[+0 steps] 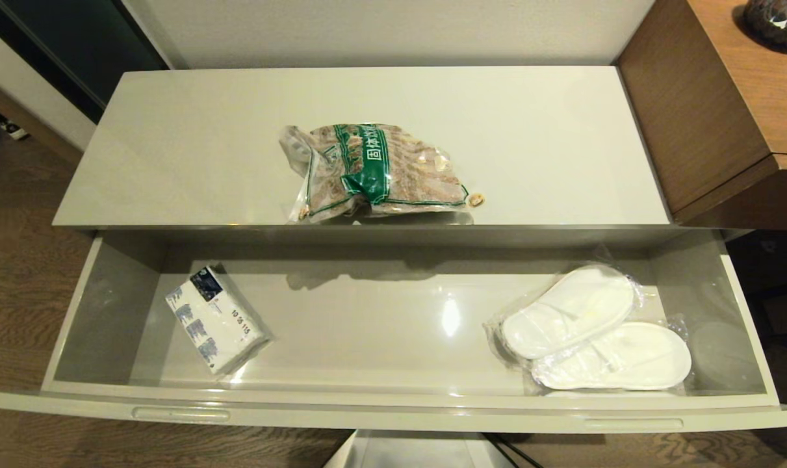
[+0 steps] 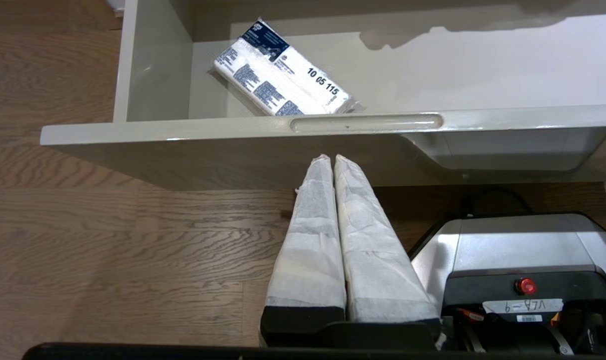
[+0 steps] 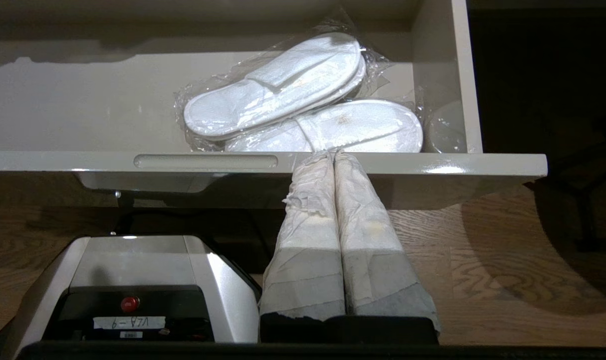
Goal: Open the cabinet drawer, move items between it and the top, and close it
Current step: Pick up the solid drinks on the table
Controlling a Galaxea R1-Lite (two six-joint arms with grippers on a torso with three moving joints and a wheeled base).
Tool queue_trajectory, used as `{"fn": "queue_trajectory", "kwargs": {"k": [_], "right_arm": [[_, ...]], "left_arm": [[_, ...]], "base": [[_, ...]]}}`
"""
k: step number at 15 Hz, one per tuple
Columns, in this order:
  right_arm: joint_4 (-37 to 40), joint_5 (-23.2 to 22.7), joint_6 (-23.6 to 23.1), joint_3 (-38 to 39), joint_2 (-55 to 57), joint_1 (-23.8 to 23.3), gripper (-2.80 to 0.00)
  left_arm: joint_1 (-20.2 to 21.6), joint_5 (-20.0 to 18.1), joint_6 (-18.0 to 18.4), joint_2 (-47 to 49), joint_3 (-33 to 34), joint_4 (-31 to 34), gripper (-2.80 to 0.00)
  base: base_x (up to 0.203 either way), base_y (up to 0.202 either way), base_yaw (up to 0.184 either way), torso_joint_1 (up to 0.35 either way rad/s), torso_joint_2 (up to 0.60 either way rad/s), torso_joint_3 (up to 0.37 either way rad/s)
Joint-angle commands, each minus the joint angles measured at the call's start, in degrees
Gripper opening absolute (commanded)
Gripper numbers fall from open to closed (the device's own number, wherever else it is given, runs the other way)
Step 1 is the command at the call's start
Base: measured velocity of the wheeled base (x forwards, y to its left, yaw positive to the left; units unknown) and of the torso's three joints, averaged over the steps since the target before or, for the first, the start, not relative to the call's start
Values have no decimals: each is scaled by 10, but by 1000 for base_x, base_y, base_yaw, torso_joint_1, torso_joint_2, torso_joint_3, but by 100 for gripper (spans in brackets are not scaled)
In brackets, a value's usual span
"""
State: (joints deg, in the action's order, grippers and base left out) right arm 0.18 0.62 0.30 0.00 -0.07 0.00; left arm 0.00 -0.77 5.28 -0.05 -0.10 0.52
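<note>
Both grippers I'm running are pressed closed and empty: left gripper and right gripper sit low-centre, below the open cabinet drawer. The bag lies mid-frame on the top in head view.

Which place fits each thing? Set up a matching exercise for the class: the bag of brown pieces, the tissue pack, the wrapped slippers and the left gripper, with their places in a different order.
Things:
1. bag
2. tissue pack
3. slippers
4. left gripper

Places:
A. in the drawer, at the robot's right end
B. on the top, near its front edge
C. below the drawer's front, jaws shut
D. in the drawer, at the robot's left end

Pairs: 1-B, 2-D, 3-A, 4-C
</note>
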Motion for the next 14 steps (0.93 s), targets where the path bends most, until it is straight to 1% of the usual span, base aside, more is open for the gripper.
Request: {"fn": "queue_trajectory", "kwargs": {"k": [1, 2, 3, 4, 5, 7, 8, 9, 10, 11, 12, 14], "right_arm": [[0, 0, 0, 2, -7, 0, -280], [0, 0, 0, 1, -7, 0, -280], [0, 0, 0, 2, -7, 0, -280], [0, 0, 0, 2, -7, 0, -280], [0, 0, 0, 2, -7, 0, -280], [0, 0, 0, 1, -7, 0, -280], [0, 0, 0, 2, -7, 0, -280], [0, 0, 0, 2, -7, 0, -280], [0, 0, 0, 2, -7, 0, -280], [0, 0, 0, 1, -7, 0, -280], [0, 0, 0, 2, -7, 0, -280], [0, 0, 0, 2, -7, 0, -280]], "left_arm": [[1, 2, 5, 2, -4, 1, -280], [1, 1, 6, 12, -25, 9, -280], [1, 1, 2, 36, -68, 24, -280], [1, 1, -14, 81, -136, 43, -280], [1, 0, -38, 141, -206, 62, -280], [0, -3, -85, 287, -366, 106, -280], [-1, -16, -104, 358, -440, 138, -280], [-4, -38, -122, 432, -516, 173, -280], [-8, -70, -137, 499, -585, 209, -280], [-16, -107, -148, 562, -637, 242, -280], [-26, -143, -158, 620, -683, 271, -280], [-47, -185, -173, 723, -748, 300, -280]], "base": [[0, 0, 0, 0, 0, 0], [0, 0, 0, 0, 0, 0], [0, 0, 0, 0, 0, 0], [0, 0, 0, 0, 0, 0], [0, 0, 0, 0, 0, 0], [0, 0, 0, 0, 0, 0], [0, 0, 0, 0, 0, 0], [0, 0, 0, 0, 0, 0], [0, 0, 0, 0, 0, 0], [0, 0, 0, 0, 0, 0], [0, 0, 0, 0, 0, 0], [0, 0, 0, 0, 0, 0]]}}
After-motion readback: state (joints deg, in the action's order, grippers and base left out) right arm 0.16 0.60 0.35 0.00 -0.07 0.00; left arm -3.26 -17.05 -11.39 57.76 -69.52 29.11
